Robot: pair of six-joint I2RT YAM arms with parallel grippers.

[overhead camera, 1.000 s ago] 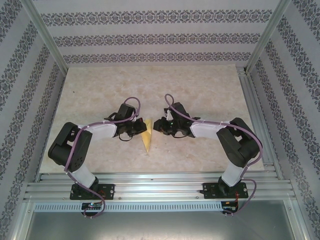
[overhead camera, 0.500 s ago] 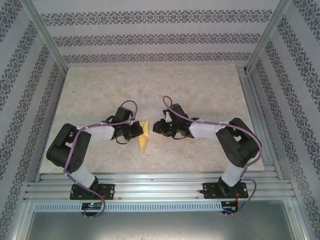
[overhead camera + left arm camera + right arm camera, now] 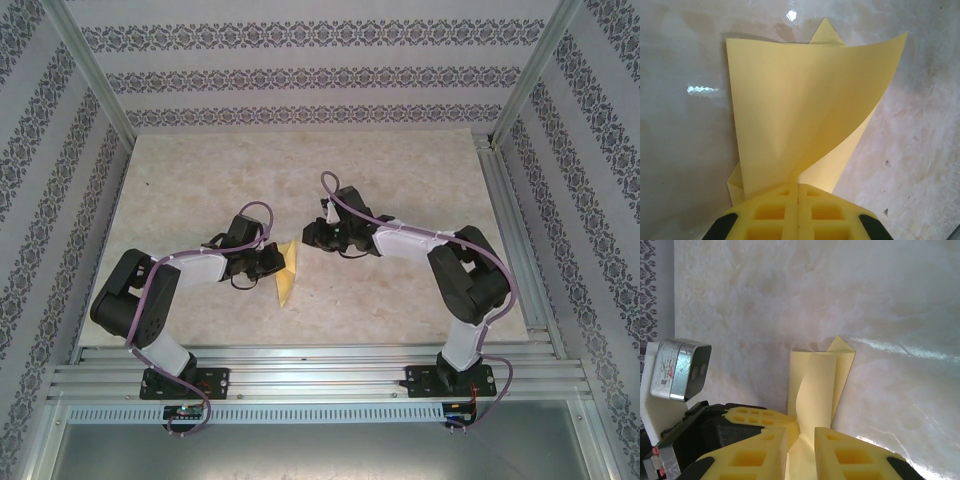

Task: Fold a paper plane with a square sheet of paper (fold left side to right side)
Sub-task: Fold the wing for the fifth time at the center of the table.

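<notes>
Left pincer (image 3: 798,190) clenched on flap of paper plane (image 3: 790,100). Flap lifted, curling over rest of sheet, which lies on counter (image 3: 400,170) between both arms. Right pincer (image 3: 800,435) just beyond: narrow gap between jaws, no paper in it, so it's not actually gripping tbh. Worries: arms tugging opposite ways = tear or crooked crease. Flap probably springs back if let go before being pressed flat.
</notes>
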